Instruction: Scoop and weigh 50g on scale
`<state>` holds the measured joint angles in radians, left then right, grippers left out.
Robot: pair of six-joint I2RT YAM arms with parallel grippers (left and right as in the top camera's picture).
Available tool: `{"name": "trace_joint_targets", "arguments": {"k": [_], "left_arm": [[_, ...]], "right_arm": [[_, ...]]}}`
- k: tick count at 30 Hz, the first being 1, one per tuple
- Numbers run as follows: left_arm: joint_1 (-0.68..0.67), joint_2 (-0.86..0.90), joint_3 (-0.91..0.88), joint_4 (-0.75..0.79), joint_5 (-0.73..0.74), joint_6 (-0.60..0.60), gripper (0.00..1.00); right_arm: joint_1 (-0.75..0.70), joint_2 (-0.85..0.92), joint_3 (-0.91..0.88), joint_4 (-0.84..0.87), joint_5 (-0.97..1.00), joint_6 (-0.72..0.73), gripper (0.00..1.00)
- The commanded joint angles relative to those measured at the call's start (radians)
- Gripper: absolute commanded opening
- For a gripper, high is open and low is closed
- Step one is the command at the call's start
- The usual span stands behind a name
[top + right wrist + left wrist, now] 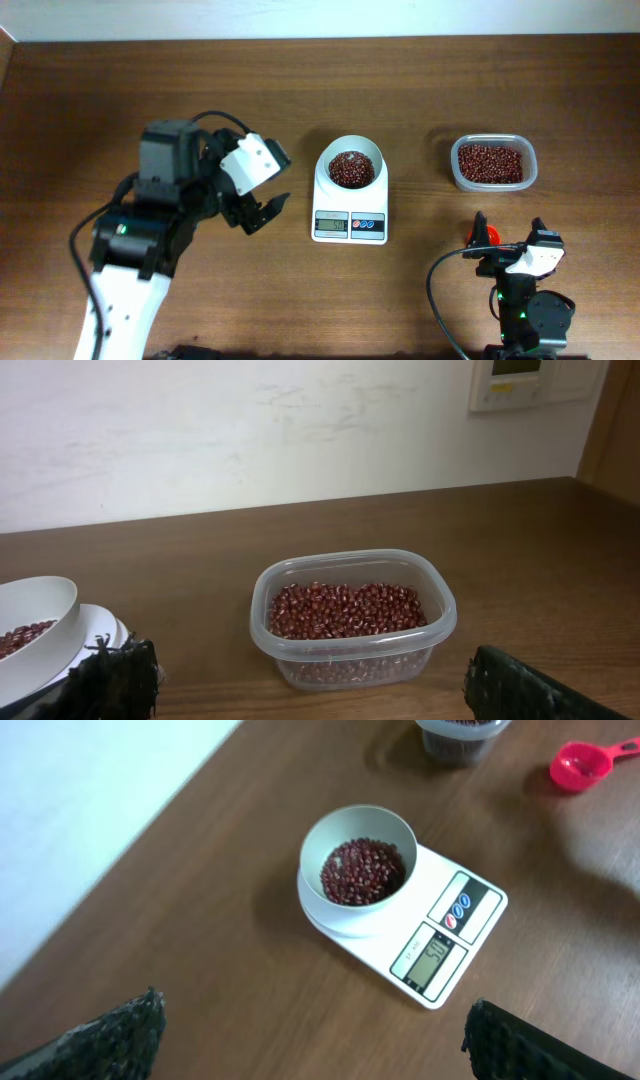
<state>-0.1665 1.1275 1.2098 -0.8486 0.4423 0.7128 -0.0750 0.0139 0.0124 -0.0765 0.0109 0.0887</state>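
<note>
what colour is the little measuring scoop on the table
Bright pinkish red; the scoop shows best in the left wrist view.

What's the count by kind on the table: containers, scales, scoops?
Containers: 2, the round white bowl and the clear rectangular plastic tub
Scales: 1, the small white digital scale
Scoops: 1, the red plastic scoop
Total: 4

White scale (349, 203) with red and blue buttons (367, 224), dark-red beans (351, 168), brown wood-grain table (200, 80)
</note>
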Motion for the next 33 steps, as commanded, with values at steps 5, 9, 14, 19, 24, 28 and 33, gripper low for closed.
{"name": "trace_joint_targets", "arguments": {"k": [5,9,14,19,24,28,33], "left_arm": [[0.072,-0.251,0.015,-0.029,0.021,-0.019,0.99],[0.123,-0.352,0.015,-0.090,0.022,-0.023,0.99],[0.138,-0.395,0.015,-0.159,0.018,-0.046,0.99],[0.137,-0.394,0.015,-0.206,0.034,-0.047,0.99],[0.137,-0.411,0.015,-0.209,0.083,-0.047,0.99],[0.137,-0.489,0.015,-0.211,0.129,-0.047,0.99],[0.137,-0.627,0.015,-0.269,0.131,-0.103,0.99]], "right_arm": [[-0.004,-0.011,-0.007,-0.006,0.001,-0.006,0.99],[-0.004,-0.011,-0.007,-0.006,0.001,-0.007,0.99],[-0.004,-0.011,-0.007,-0.006,0.001,-0.006,0.98],[-0.004,-0.010,-0.007,-0.006,0.001,-0.006,0.99],[-0.004,-0.010,-0.007,-0.006,0.001,-0.006,0.99],[-0.004,-0.011,-0.007,-0.006,0.001,-0.006,0.99],[-0.004,-0.011,-0.007,-0.006,0.001,-0.006,0.99]]}}
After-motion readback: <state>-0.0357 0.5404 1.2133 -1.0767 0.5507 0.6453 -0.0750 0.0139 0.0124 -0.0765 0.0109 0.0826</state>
